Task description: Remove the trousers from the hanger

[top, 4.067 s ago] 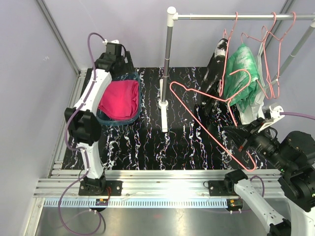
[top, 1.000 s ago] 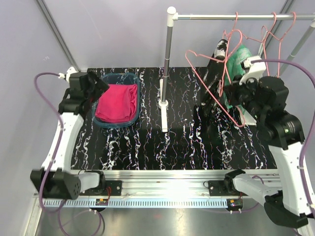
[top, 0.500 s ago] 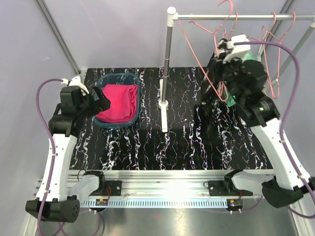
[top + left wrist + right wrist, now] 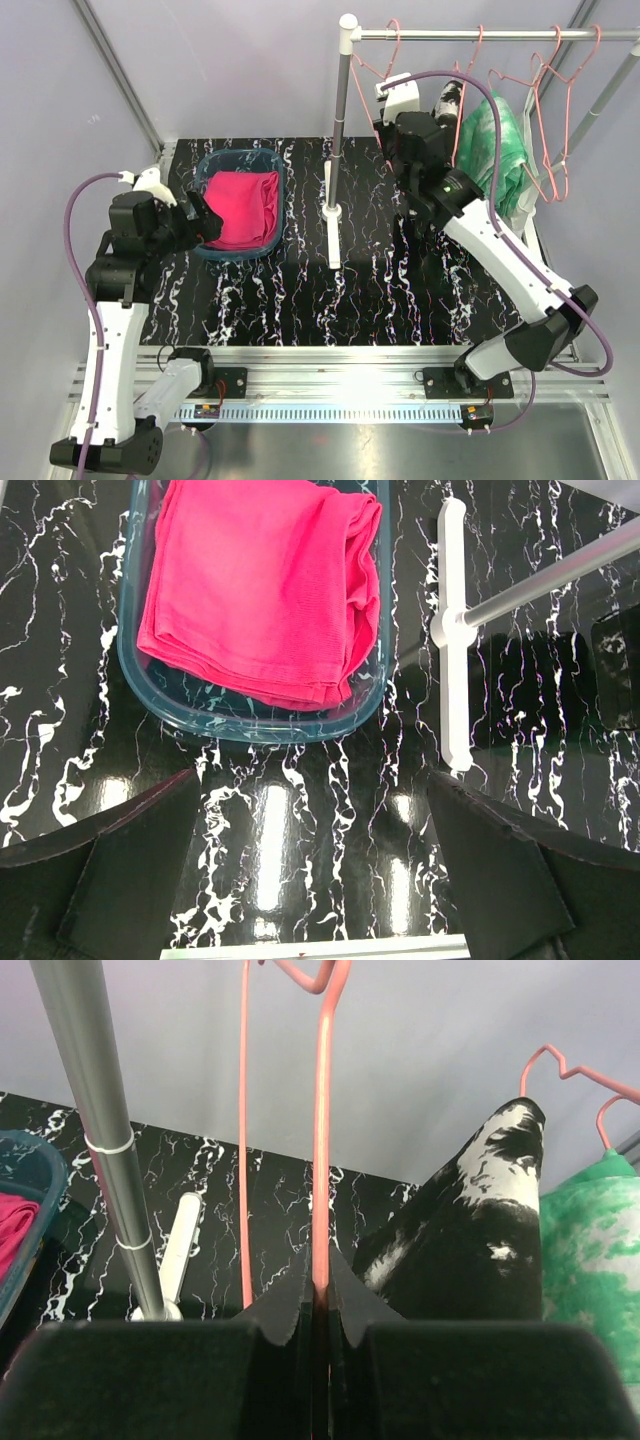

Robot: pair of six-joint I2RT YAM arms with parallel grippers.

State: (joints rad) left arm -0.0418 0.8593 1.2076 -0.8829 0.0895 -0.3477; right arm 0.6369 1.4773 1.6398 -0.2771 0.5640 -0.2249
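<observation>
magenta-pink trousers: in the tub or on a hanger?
In the tub. The folded magenta-pink trousers lie inside the translucent blue oval tub, as the top and left wrist views both show.

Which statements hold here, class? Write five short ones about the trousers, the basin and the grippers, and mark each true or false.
1. The pink trousers lie in the basin. True.
2. The left gripper holds them. False: it is open and empty.
3. The right gripper is shut on a pink hanger. True.
4. The green trousers lie in the basin too. False: they hang at the rail.
5. The black speckled trousers hang beside the green ones. True.
</observation>
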